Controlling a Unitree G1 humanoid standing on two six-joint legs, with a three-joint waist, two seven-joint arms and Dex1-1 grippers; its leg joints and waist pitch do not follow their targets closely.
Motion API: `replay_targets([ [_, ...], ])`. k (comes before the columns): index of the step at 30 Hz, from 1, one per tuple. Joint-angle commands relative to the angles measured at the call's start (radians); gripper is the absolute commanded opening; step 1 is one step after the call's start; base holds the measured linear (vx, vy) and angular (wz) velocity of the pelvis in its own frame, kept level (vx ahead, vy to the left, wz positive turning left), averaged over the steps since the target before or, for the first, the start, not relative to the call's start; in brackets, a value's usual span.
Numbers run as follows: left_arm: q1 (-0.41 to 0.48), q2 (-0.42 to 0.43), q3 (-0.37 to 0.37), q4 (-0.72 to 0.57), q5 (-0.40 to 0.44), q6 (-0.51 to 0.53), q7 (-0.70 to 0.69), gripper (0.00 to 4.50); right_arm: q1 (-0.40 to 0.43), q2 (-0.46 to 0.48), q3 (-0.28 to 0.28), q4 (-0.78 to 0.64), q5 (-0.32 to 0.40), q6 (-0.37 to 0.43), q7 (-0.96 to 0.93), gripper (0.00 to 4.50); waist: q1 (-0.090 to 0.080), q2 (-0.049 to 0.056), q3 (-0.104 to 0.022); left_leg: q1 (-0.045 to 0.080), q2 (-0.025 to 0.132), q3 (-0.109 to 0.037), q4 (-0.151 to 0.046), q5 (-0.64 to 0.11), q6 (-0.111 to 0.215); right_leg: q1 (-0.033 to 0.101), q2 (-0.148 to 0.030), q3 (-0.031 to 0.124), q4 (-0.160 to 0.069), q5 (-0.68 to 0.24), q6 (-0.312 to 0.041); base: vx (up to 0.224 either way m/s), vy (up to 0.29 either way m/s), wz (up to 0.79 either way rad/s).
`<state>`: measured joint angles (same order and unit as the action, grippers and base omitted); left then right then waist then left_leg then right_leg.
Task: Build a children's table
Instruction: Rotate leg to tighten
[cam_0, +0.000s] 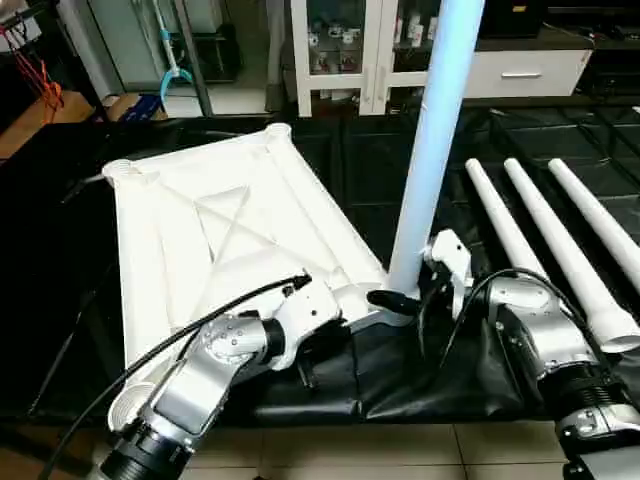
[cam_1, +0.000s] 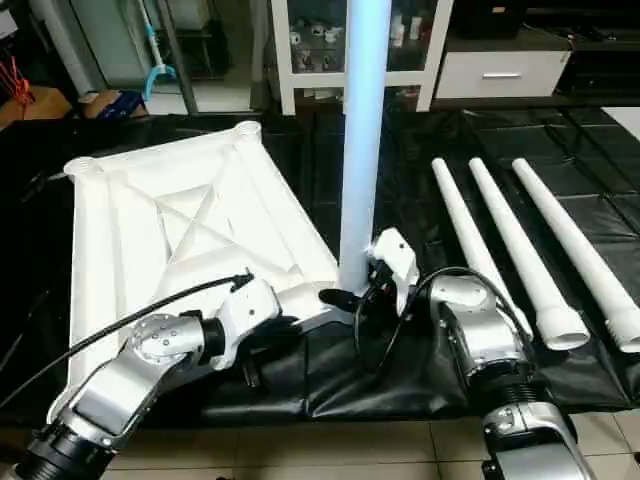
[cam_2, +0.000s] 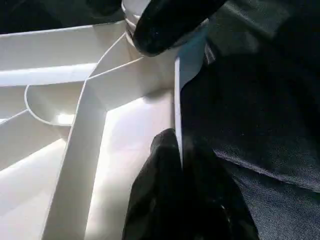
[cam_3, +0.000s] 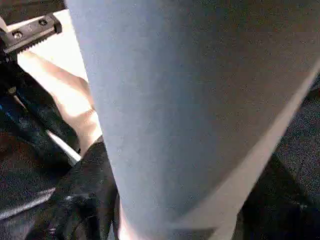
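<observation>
Head views: tabletop (cam_0: 220, 240) is lying ribs-up centre-left on the black mat (cam_0: 420, 380), one leg (cam_0: 435, 130) standing at its lower-right corner and running off the top, three spare legs (cam_1: 500, 245) lying right. Left wrist: left gripper (cam_2: 181, 165) is pinching the tabletop's edge wall. Right wrist: right gripper (cam_1: 365, 285) is sitting around the leg base, grip hard to confirm.

Both head eyes look down over the black mat (cam_0: 400, 385); wrist cameras sit close against the white ribbed plastic tabletop (cam_2: 60, 150) and the upright white tubular leg (cam_3: 200, 110).
</observation>
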<state>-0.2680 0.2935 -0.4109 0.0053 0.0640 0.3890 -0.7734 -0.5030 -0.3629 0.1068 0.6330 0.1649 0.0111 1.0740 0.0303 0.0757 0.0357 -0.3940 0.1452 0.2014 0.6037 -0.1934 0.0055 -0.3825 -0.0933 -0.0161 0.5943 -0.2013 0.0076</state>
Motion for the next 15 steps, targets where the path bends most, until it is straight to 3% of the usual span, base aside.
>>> replay_targets([
  [1,0.029,-0.004,-0.068,0.007,-0.009,0.019,-0.042,0.00,-0.005,0.020,-0.016,0.001,0.007,0.006,-0.047,2.77,-0.002,-0.018,-0.058,0.028,0.081,-0.037,-0.074,-0.168,0.105,0.027,-0.049,0.016,-0.054,-0.052,-0.282,0.000,0.000,0.00],
  [4,0.029,-0.009,-0.064,0.011,-0.008,0.024,-0.034,0.00,-0.009,0.037,-0.021,0.017,-0.007,0.008,-0.102,2.67,-0.006,-0.018,-0.056,0.026,0.081,-0.038,-0.076,-0.182,0.101,0.027,-0.050,0.016,-0.055,-0.073,-0.281,0.000,0.000,0.00],
  [6,0.013,-0.031,-0.056,0.042,0.002,0.033,-0.003,0.00,-0.012,0.076,-0.018,0.063,-0.060,0.001,-0.248,2.63,-0.012,-0.017,-0.052,0.024,0.080,-0.038,-0.081,-0.206,0.086,0.023,-0.050,0.017,-0.059,-0.116,-0.275,0.000,0.000,0.00],
  [8,-0.012,-0.063,-0.042,0.084,0.015,0.051,0.043,0.00,-0.010,0.119,-0.021,0.083,-0.081,0.012,-0.353,2.63,-0.029,-0.017,-0.045,0.028,0.077,-0.042,-0.092,-0.315,0.024,0.019,-0.049,0.017,-0.070,-0.247,-0.248,0.000,0.000,0.00],
  [9,-0.017,-0.069,-0.039,0.093,0.017,0.055,0.052,0.00,-0.009,0.128,-0.022,0.085,-0.083,0.016,-0.368,2.63,-0.032,-0.018,-0.043,0.030,0.077,-0.044,-0.095,-0.349,0.008,0.017,-0.048,0.017,-0.073,-0.285,-0.236,0.000,0.000,0.00],
  [11,-0.051,-0.103,-0.016,0.147,0.038,0.072,0.123,0.00,-0.019,0.182,-0.040,0.110,-0.097,0.043,-0.502,2.63,-0.043,-0.015,-0.040,0.039,0.074,-0.048,-0.099,-0.441,-0.041,0.005,-0.048,0.019,-0.084,-0.381,-0.195,0.000,0.000,0.00],
  [15,-0.106,-0.156,0.032,0.230,0.057,0.092,0.233,0.00,-0.049,0.262,-0.072,0.168,-0.106,0.082,-0.708,2.62,-0.061,-0.013,-0.041,0.040,0.068,-0.057,-0.101,-0.520,-0.073,0.000,-0.048,0.015,-0.093,-0.446,-0.158,-0.041,0.006,-0.02],
])
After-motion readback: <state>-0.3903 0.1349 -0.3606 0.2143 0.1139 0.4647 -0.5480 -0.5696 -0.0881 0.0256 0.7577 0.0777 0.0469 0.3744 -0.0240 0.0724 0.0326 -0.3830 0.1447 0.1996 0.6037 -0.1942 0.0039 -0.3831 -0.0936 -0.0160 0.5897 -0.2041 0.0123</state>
